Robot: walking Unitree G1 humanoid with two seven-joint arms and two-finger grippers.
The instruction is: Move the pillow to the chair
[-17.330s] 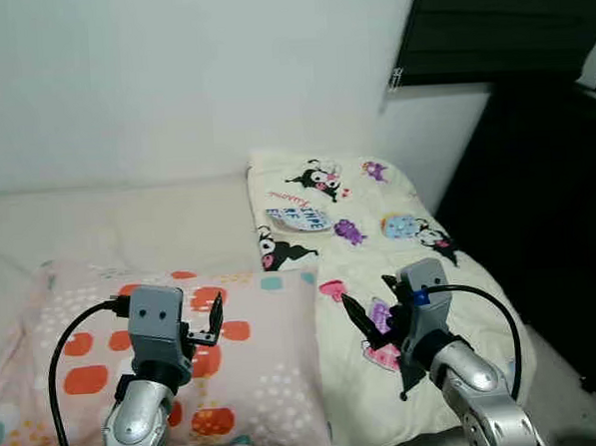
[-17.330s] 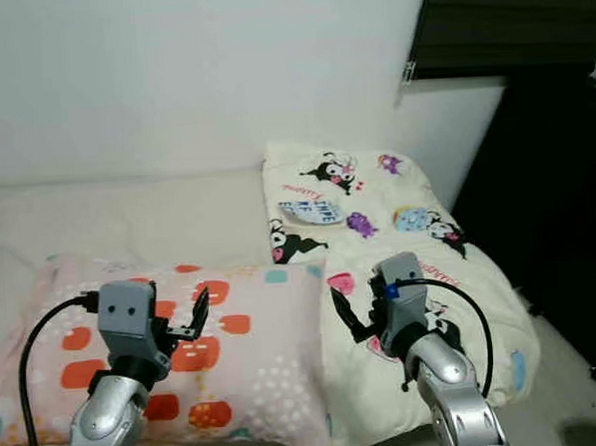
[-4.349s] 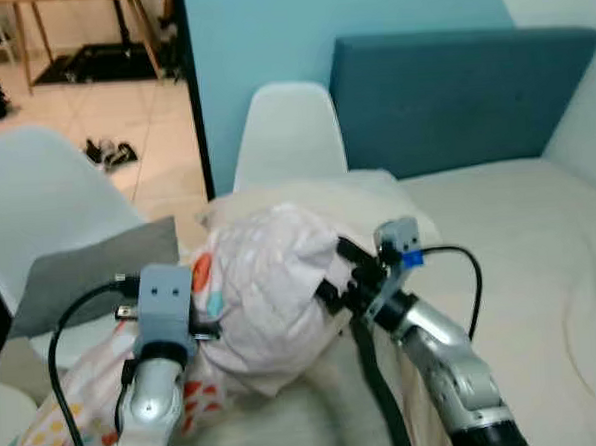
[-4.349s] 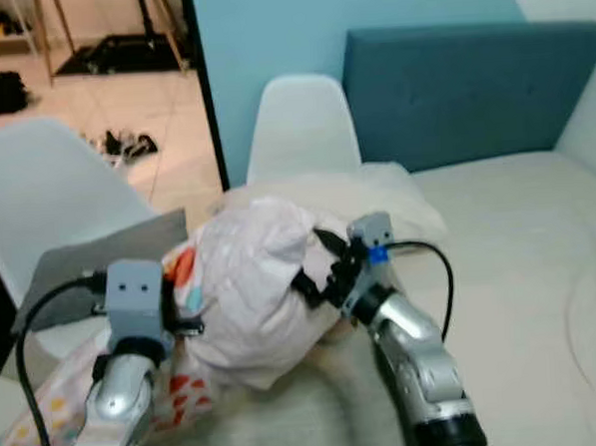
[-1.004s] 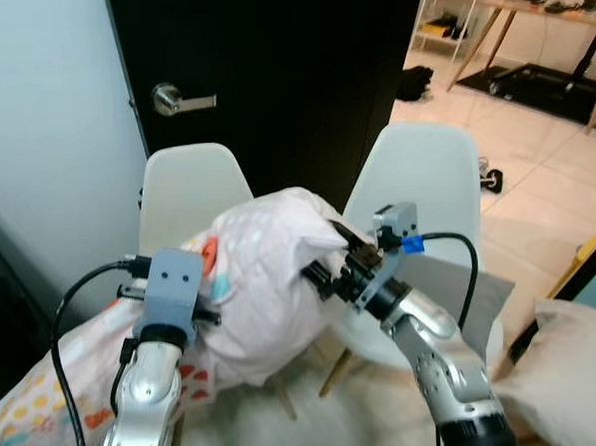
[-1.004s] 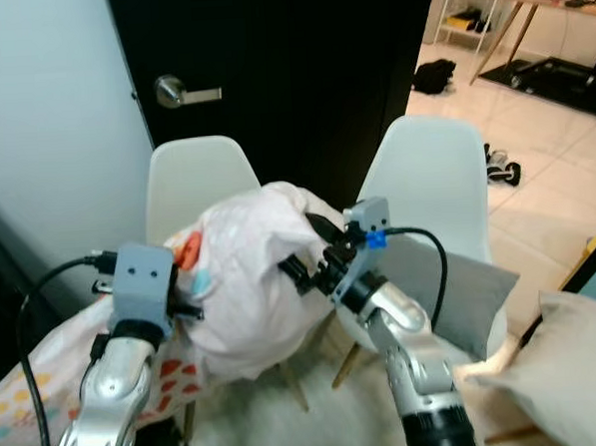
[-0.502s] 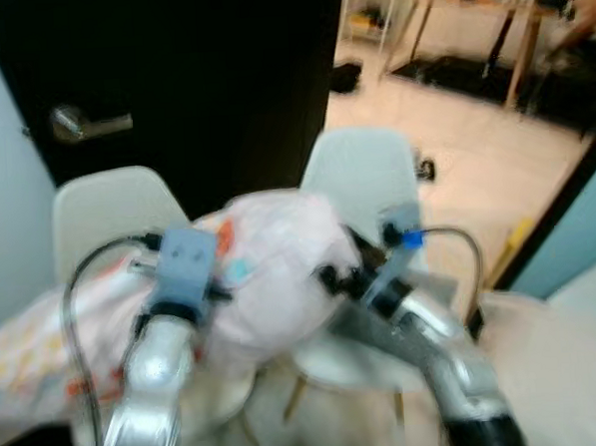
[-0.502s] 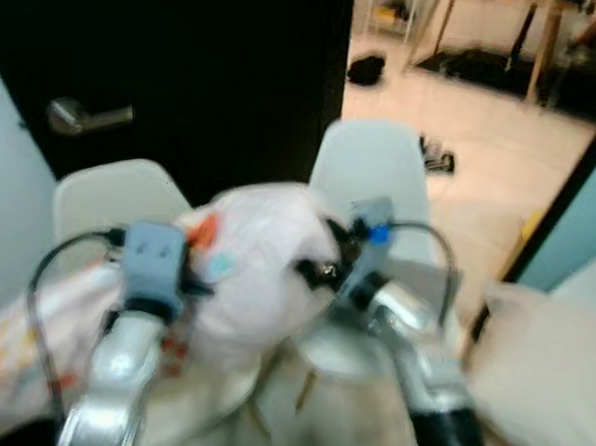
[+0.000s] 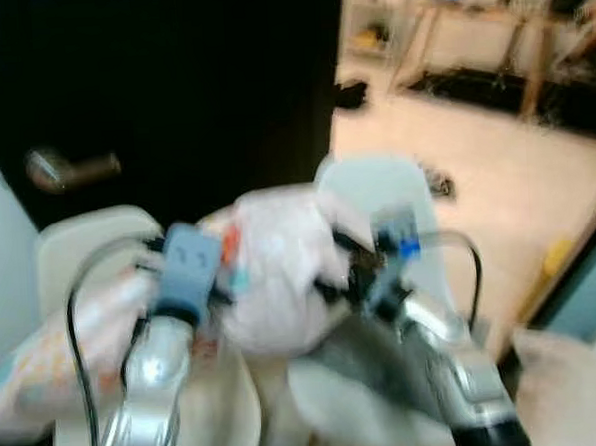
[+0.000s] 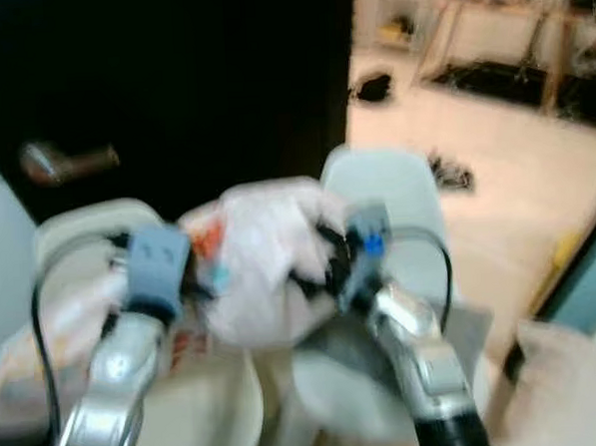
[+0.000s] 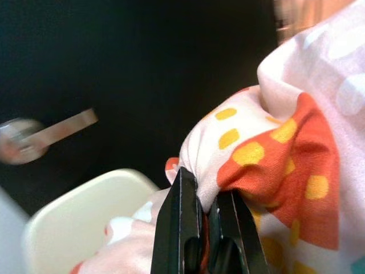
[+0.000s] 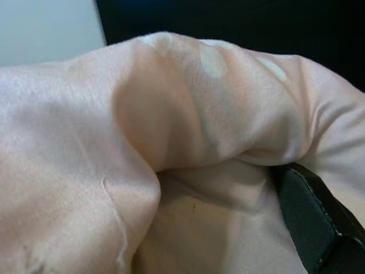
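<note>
We hold the pillow (image 9: 270,259) between both arms, raised at chest height in front of us. The left gripper (image 11: 206,217) is clenched on a bunched fold of its cover; the wrist view shows the two black fingers (image 11: 183,228) pressed together with cloth caught between them. The right gripper (image 9: 346,270) is pushed into the pillow's right side. One black finger (image 12: 311,211) lies against the fabric there, but we cannot tell whether that gripper is closed on it.

We judge the step in hand to be the carry, close to its end: the pillow is still in the air, over the gap between two chairs, and not yet set down. The next move calls for lowering the load onto a seat, letting the bulk settle, and only then opening the fingers.

The pillow is soft and limp. Its cover is pale pink, smooth and slightly glossy, printed with orange patches, yellow dots and white spots, and it creases deeply where it is gripped.

Below stand two chairs with moulded, rounded shells: a cream chair (image 9: 79,234) to the left and a white chair (image 9: 381,184) to the right. Behind them are a black door (image 9: 190,79) with a metal lever handle (image 9: 60,168), then a tiled floor (image 9: 494,143), blurred.
</note>
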